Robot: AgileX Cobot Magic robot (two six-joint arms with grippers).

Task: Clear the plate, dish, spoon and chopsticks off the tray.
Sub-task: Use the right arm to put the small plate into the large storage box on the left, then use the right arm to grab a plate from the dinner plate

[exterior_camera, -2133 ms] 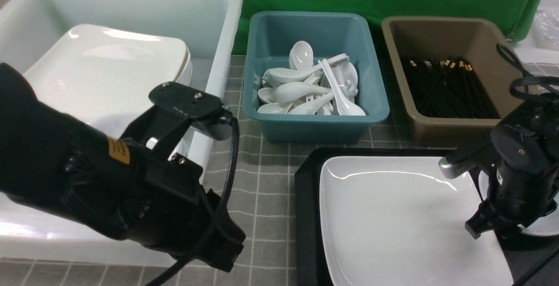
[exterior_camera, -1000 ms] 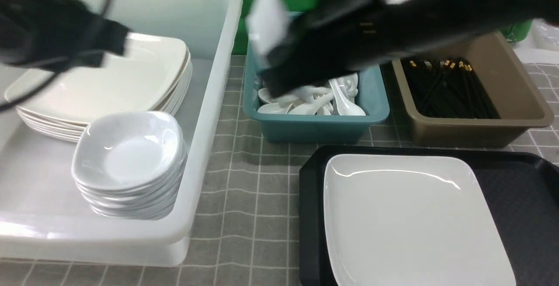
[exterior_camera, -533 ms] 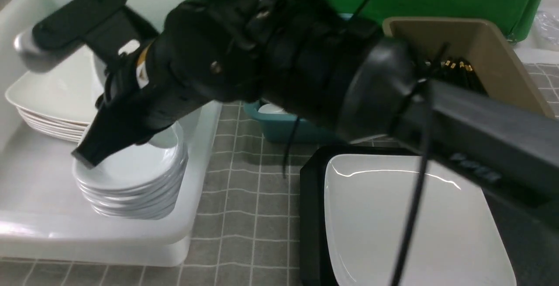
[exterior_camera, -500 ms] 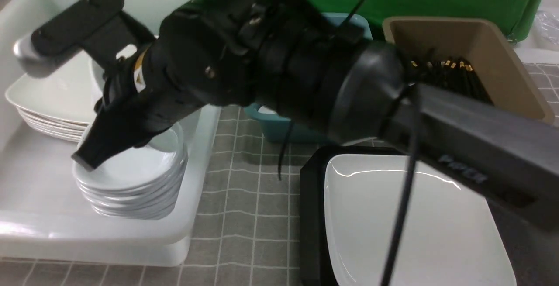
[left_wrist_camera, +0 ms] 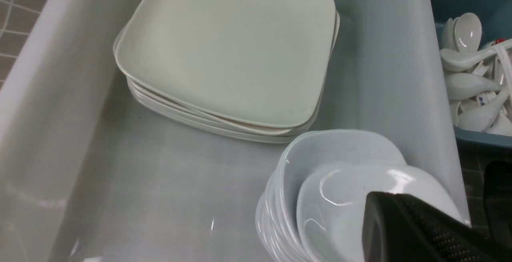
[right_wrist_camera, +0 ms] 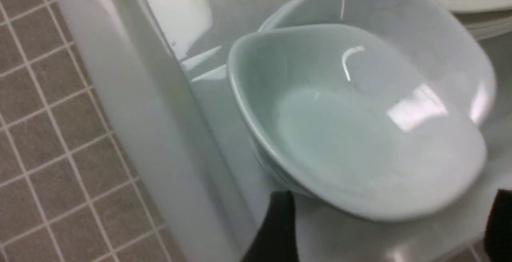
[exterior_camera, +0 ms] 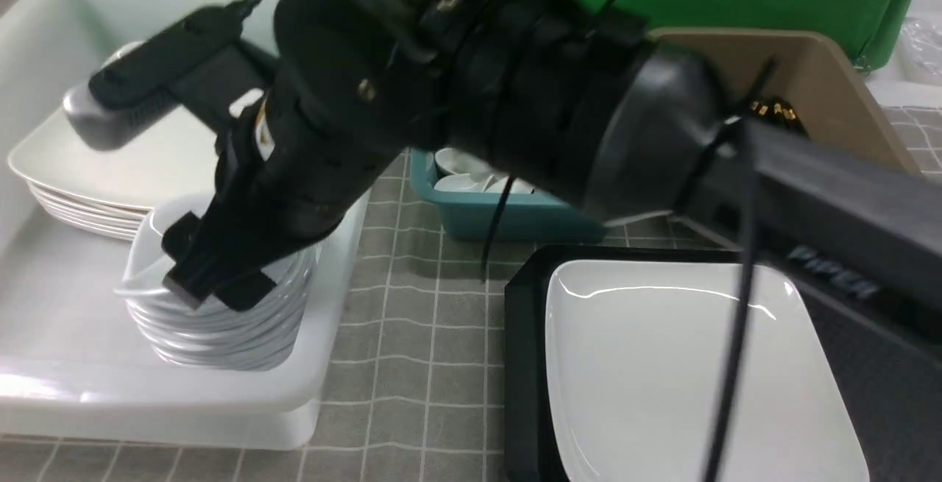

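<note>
A small white dish (exterior_camera: 147,243) lies tilted on top of the stack of like dishes (exterior_camera: 221,335) in the white bin. My right gripper (exterior_camera: 213,287) hangs over it, open. In the right wrist view the dish (right_wrist_camera: 352,134) sits beyond the gripper (right_wrist_camera: 387,230), whose fingers (right_wrist_camera: 276,230) stand wide apart and clear of its rim. A black finger with a dotted pad (left_wrist_camera: 404,230) covers the dish's (left_wrist_camera: 340,210) near side in the left wrist view. The large square plate (exterior_camera: 684,364) rests on the black tray (exterior_camera: 519,335). My left gripper is out of the front view.
The white bin (exterior_camera: 346,298) also holds a stack of large plates (exterior_camera: 110,165). A teal bin (exterior_camera: 471,217) holds several white spoons (left_wrist_camera: 472,82). Chopstick ends (exterior_camera: 773,108) show in the brown bin (exterior_camera: 846,84). My right arm (exterior_camera: 552,99) spans the middle of the scene.
My right arm swung from the tray across to the white bin with the dish. Its jaws have opened, and the dish now lies on the stack. The left arm left the front view.
</note>
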